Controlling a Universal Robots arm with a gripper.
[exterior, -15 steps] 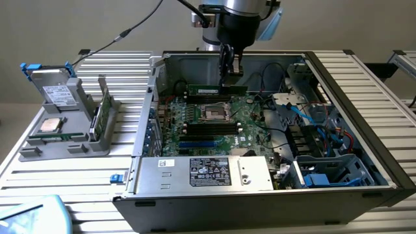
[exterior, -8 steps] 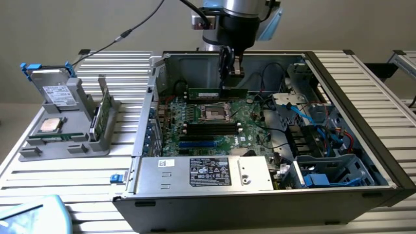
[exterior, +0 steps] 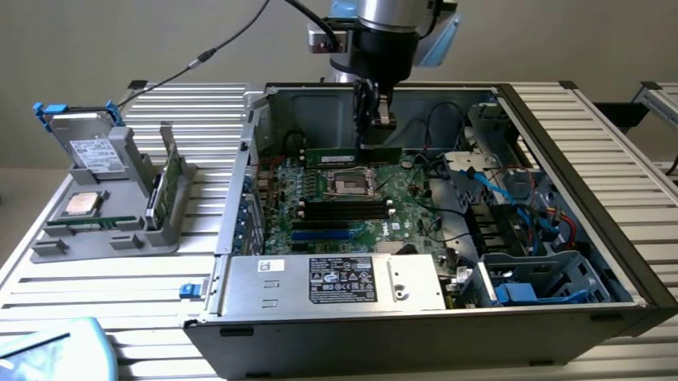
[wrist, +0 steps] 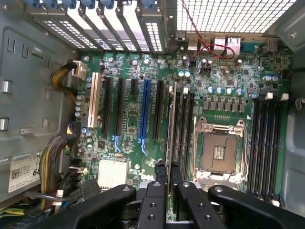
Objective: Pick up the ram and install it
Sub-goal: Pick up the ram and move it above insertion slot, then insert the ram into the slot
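Presently the black gripper (exterior: 373,141) (wrist: 167,168) is clenching the slim green ram stick (exterior: 333,155) (wrist: 172,124) edge-down, holding it lengthwise over the long black memory slots (wrist: 185,129) beneath, evidently for alignment.

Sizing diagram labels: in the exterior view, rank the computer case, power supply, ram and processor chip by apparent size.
1. computer case
2. power supply
3. ram and processor chip: too alike to rank; ram longer, chip wider

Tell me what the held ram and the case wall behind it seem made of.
The ram: matte green board, thin and rigid-looking; likely fibreglass circuit laminate. The case wall: bare grey sheet metal, dull sheen, folded edges; probably steel.
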